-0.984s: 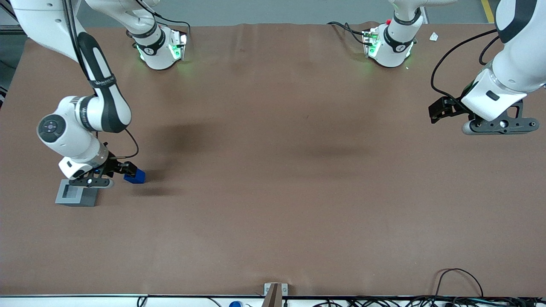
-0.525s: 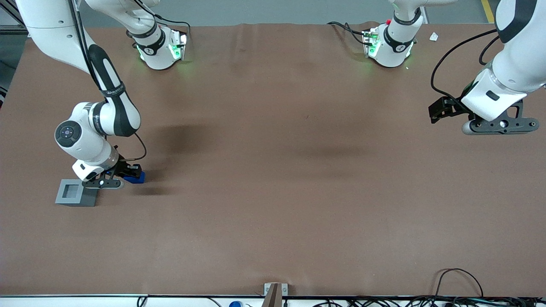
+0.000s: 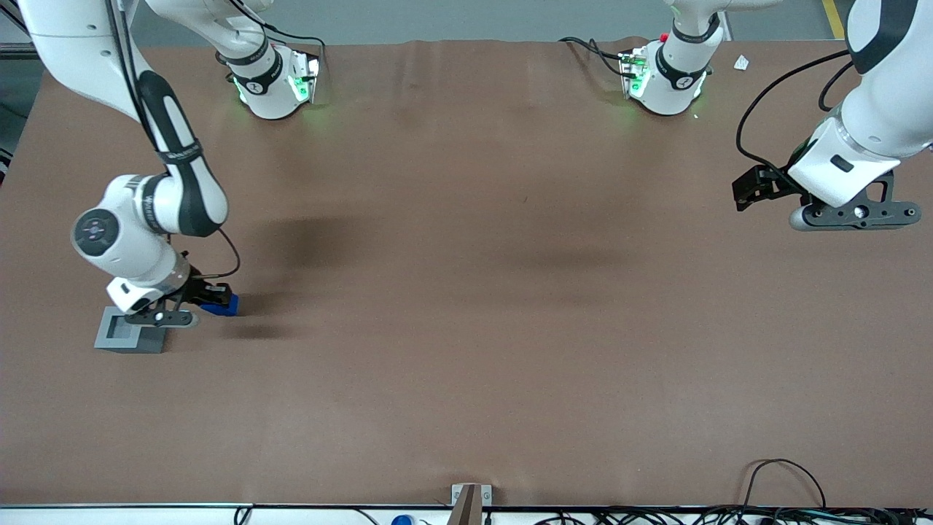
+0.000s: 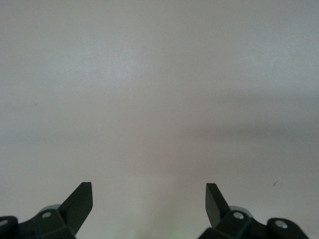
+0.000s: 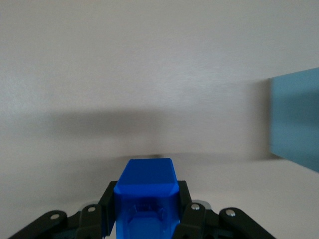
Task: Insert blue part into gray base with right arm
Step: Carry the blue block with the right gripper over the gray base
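The right arm's gripper (image 3: 216, 300) is shut on the blue part (image 3: 221, 305), holding it low over the table beside the gray base (image 3: 130, 332). The base sits on the brown table toward the working arm's end, its square socket facing up, partly covered by the gripper's black flange. In the right wrist view the blue part (image 5: 145, 201) is clamped between the two black fingers (image 5: 191, 209) of the gripper (image 5: 145, 214), and a side of the gray base (image 5: 295, 119) shows as a bluish block on the table.
The brown table mat (image 3: 466, 292) stretches wide toward the parked arm's end. The two arm bases (image 3: 273, 80) (image 3: 667, 76) stand at the table's edge farthest from the front camera. Cables (image 3: 787, 481) lie along the near edge.
The gripper moved toward the parked arm's end, then came back toward the gray base. The blue part is now in its grip.
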{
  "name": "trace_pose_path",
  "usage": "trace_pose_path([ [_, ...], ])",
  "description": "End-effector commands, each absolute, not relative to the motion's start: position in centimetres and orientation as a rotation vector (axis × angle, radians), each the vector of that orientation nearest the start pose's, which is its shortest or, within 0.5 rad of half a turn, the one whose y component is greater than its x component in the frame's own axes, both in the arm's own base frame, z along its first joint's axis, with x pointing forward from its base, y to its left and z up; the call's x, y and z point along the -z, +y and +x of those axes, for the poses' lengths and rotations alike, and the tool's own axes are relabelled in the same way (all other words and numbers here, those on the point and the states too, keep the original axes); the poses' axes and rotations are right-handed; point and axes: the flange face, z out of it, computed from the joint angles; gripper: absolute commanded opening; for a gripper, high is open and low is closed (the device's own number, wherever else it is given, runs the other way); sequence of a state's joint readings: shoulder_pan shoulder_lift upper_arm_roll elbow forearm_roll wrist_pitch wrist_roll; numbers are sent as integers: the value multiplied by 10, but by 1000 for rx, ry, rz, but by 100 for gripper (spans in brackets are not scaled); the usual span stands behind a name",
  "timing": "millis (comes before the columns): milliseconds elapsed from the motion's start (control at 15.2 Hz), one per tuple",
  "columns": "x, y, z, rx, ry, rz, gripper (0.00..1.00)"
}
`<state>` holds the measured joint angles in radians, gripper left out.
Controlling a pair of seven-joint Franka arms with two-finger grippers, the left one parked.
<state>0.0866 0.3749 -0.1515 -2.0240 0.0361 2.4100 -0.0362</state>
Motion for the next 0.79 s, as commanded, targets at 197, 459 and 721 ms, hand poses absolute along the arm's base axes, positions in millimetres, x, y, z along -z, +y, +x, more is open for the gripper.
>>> trace_pose_path([
  [197,-379,-116,641,-74,118,-3139,1],
  [459,-375,-174,653,-43,148,-3146,1],
  [721,-360,-203,664,-41,130,-3154,1],
])
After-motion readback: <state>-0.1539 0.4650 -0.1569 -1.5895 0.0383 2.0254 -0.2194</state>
